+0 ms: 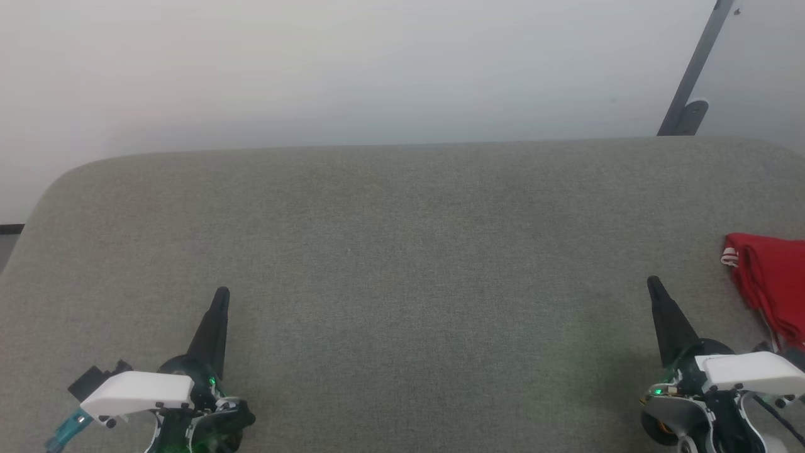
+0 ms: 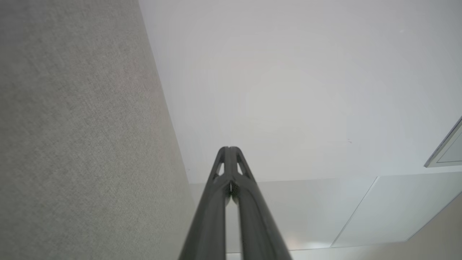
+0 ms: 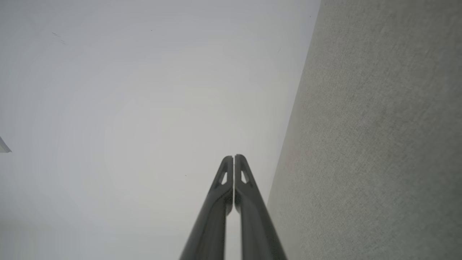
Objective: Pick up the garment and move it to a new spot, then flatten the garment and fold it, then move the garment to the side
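On your grey bench [image 1: 402,251], the red shirt [image 1: 770,277] lies bundled at the right edge, apparently folded and set aside, so the task looks all but done. Your left hand [image 1: 221,294] and right hand [image 1: 654,283] hover above the bench, both clenched on nothing, fingers pointing forward. Any touch-up calls for the right hand to unclench first.

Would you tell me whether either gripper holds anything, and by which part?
Nothing held: left gripper and right gripper are shut, empty; the garment lies apart.
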